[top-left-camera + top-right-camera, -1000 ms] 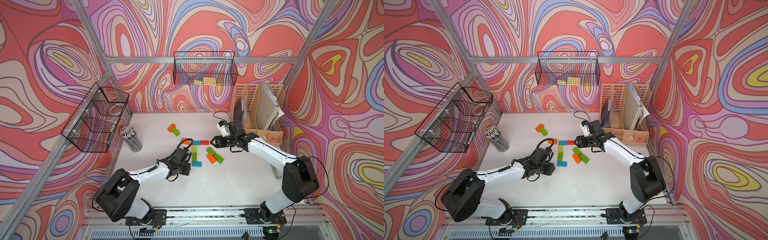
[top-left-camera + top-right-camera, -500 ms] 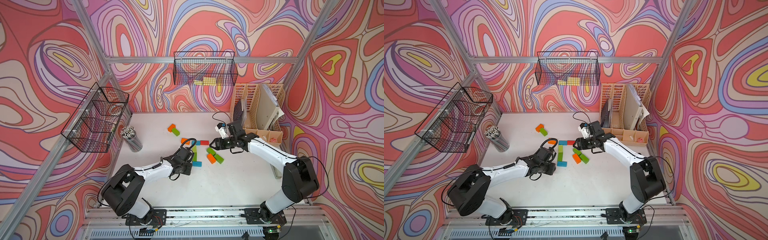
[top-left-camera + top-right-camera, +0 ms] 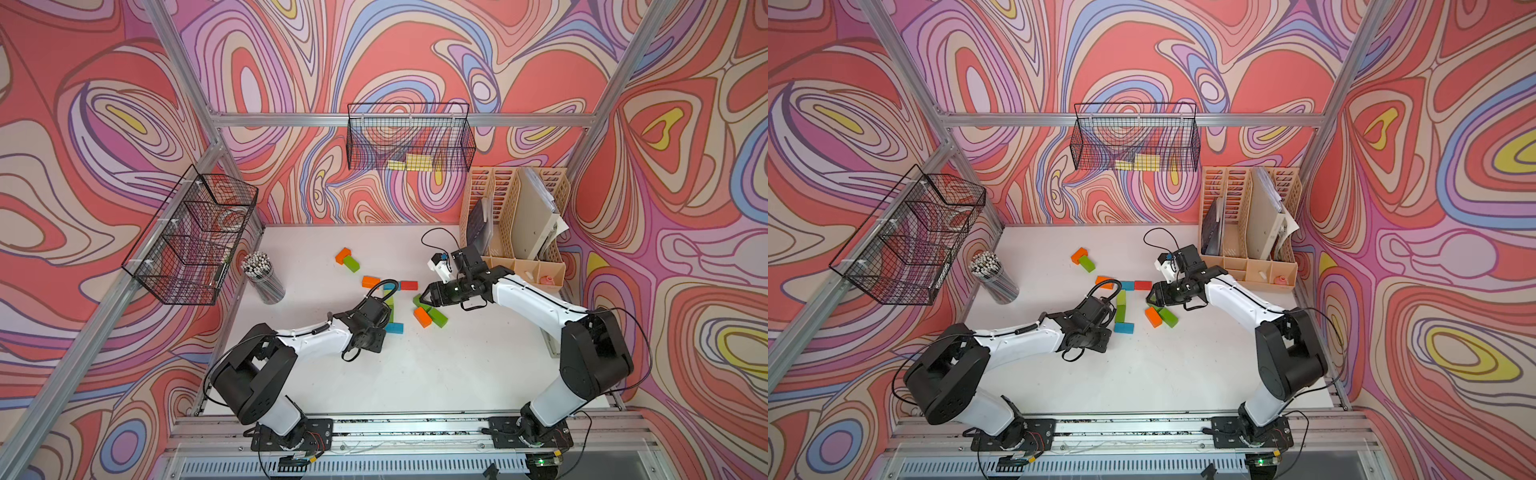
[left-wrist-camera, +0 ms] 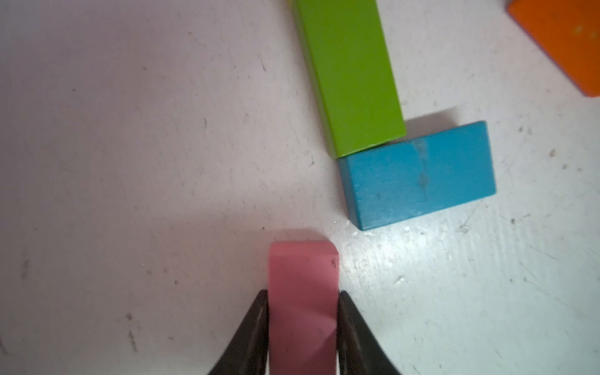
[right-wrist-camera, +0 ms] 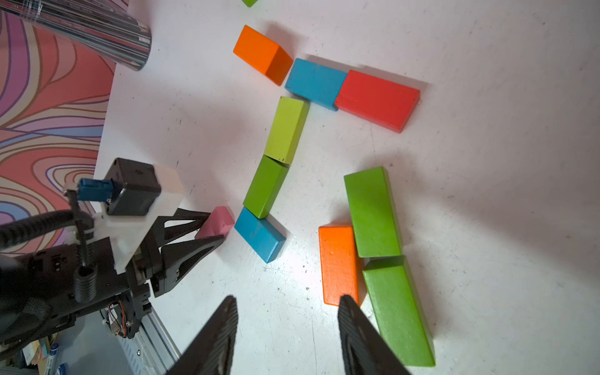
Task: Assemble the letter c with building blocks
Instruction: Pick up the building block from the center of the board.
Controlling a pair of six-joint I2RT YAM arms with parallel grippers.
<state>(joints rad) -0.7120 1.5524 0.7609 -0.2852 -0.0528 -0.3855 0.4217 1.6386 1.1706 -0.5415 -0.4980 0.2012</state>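
On the white tabletop (image 4: 130, 130), the left hand (image 4: 303, 293) is clamped on a pink block (image 4: 302, 269), just beside the blue block (image 4: 418, 175) that ends the green column (image 5: 276, 156). The right hand (image 5: 288, 298) hangs with its jaws apart near an orange block (image 5: 337, 259).

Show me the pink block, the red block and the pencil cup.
pink block (image 4: 303, 279): left wrist view, top face.
red block (image 5: 376, 100): right wrist view, top face centre.
pencil cup (image 3: 266, 279): a top view, side wall.
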